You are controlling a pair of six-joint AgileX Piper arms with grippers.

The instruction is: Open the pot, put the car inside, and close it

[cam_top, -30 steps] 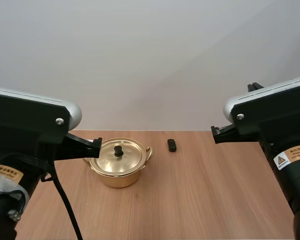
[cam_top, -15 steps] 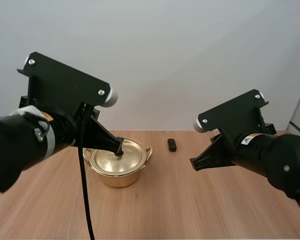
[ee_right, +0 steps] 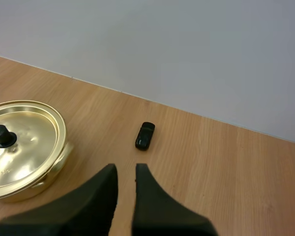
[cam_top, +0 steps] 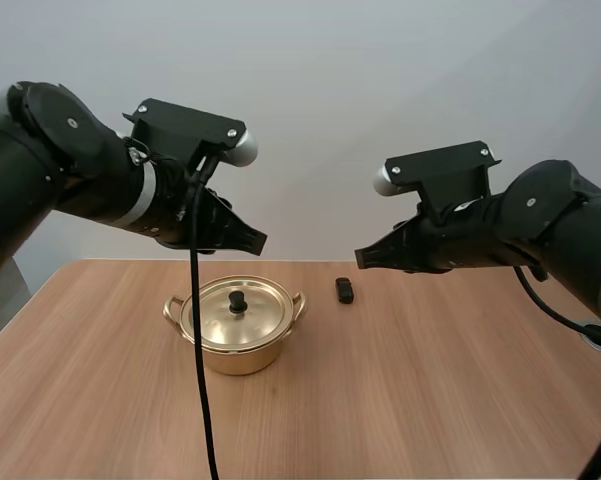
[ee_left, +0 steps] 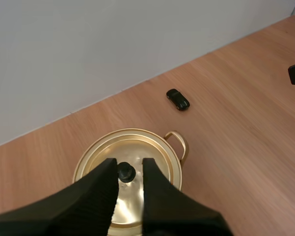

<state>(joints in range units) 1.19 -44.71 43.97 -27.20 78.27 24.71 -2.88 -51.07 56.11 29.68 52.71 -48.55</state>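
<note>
Both raised arms tilt down toward pot, car.

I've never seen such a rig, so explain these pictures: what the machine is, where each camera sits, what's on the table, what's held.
This is a robot with two black arms, each ending in a two-fingered gripper. The wide picture is taken from behind and above the arms. In it the left gripper hangs above a round golden metal pot, and the right gripper hangs in the air near a small black toy car. The other two pictures come from cameras riding on the wrists, so the big dark fingers in them are that arm's own. On the light wooden table stands the pot, its lid with a black knob in place, and the car lies apart from it. Both grippers are open and hold nothing.
</note>
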